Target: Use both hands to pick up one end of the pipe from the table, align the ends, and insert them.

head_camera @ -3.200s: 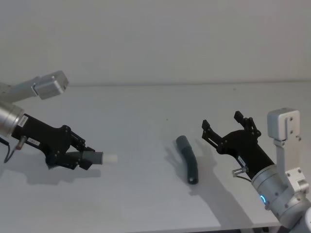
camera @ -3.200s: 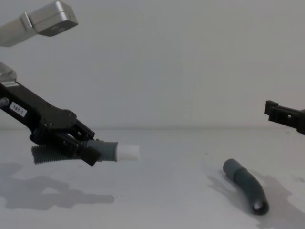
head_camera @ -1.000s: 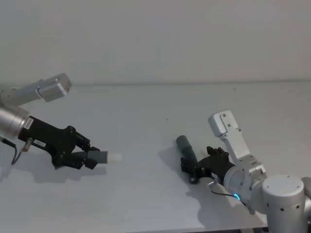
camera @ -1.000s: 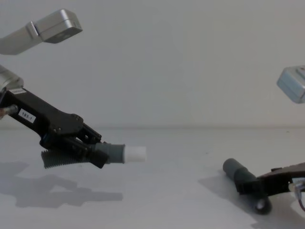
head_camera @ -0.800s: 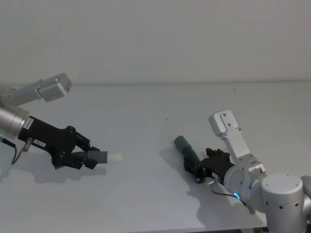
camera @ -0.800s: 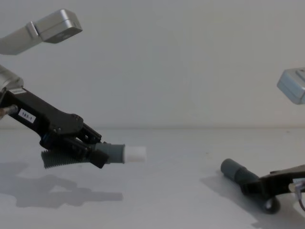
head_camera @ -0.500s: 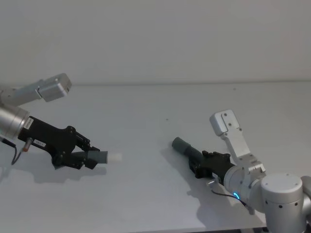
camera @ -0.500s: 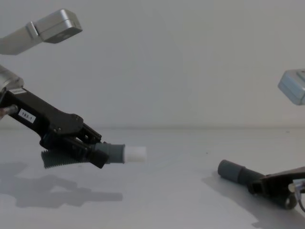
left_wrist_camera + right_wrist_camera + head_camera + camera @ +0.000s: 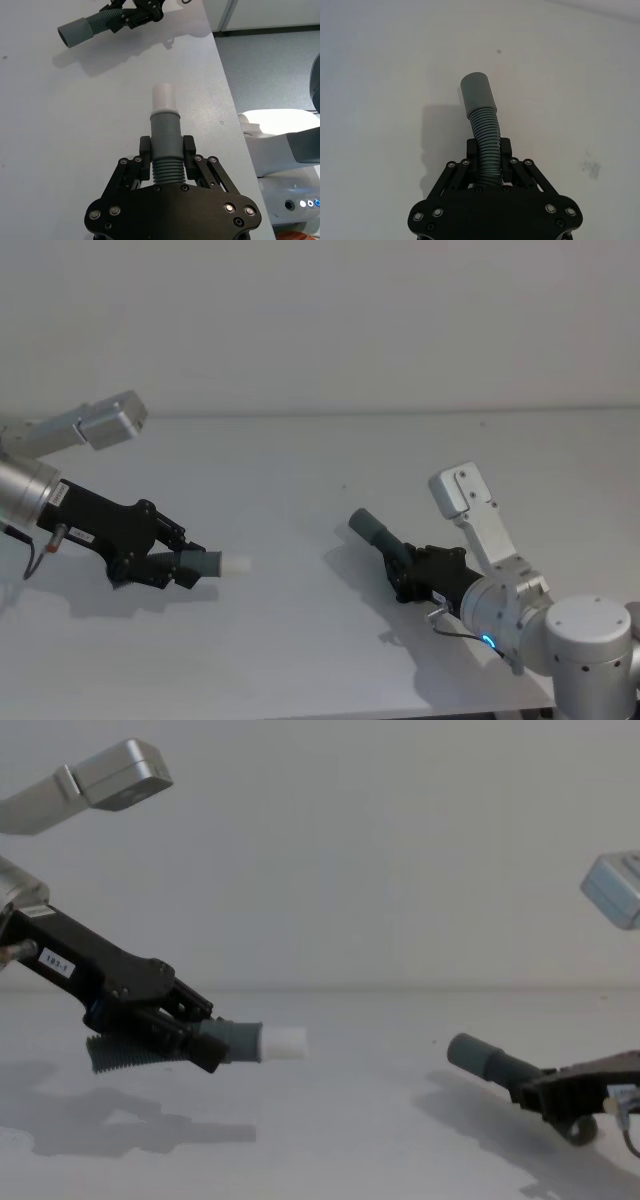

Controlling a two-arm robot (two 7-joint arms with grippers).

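Grey ribbed hose piece [image 9: 207,564], white tip [image 9: 236,565] forward, clamped in left gripper [image 9: 183,566], head view lower left; right gripper [image 9: 402,578], lower right, clenches the cuffed piece [image 9: 368,527]. Wrist views: left grips the smooth cuff, right the ribs. Chest view: ends well apart above the table [image 9: 330,1150], misaligned; insertion could jam.

The head camera looked down on the table [image 9: 300,660]; the chest camera skimmed it low. Wrist cameras sat close behind their jaws, facing forward. Head and left-wrist views shared the right gripper [image 9: 400,578], at four o'clock in the former, near the top in the latter.
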